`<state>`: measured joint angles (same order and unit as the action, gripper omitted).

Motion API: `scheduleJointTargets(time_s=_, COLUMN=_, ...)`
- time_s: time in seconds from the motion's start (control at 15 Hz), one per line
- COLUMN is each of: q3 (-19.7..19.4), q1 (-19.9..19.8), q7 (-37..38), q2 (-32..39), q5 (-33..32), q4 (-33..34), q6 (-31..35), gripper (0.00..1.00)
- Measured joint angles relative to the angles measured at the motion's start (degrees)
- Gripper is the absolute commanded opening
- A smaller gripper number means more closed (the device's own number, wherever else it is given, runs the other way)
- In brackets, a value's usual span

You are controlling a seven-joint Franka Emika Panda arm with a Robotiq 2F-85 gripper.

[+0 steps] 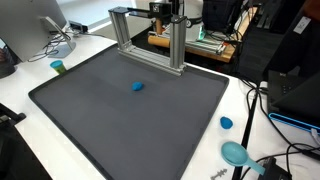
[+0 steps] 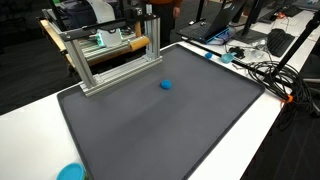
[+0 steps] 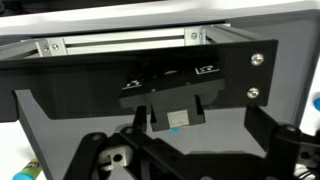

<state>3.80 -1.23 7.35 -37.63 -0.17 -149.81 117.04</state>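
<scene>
In the wrist view my gripper (image 3: 195,112) is open, its two dark fingers (image 3: 256,125) standing wide apart with nothing between them. Beyond them is a black block with a white patch (image 3: 175,118), and a small blue spot (image 3: 174,130) shows just below it. A small blue object (image 1: 138,86) (image 2: 167,85) lies alone on the dark grey mat (image 1: 120,125) (image 2: 160,130), in front of the aluminium frame (image 1: 148,40) (image 2: 115,62). I cannot make out the gripper clearly in either exterior view.
A small blue lump (image 1: 226,123) and a blue scoop (image 1: 235,153) lie on the white table beside the mat. A teal cup (image 1: 58,67) stands at another corner. Cables (image 2: 262,70), laptops and monitors crowd the table's far edges.
</scene>
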Motion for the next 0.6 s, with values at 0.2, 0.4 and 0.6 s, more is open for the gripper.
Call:
scheduleJointTargets(time_s=0.2, q3=0.10, q1=0.02, q7=-0.96, q2=0.49, q5=-0.30, q4=-0.10, q6=2.17, gripper=1.00)
scheduleJointTargets(time_s=0.4, q3=0.17, q1=0.00, q7=-1.17, q2=2.10, q5=-1.91, q4=-0.16, q6=4.68, gripper=1.00)
scheduleJointTargets(time_s=0.6, q3=0.11, q1=-0.16, q7=-1.17, q2=3.66, q5=-3.19, q4=-0.16, q6=5.67, gripper=1.00)
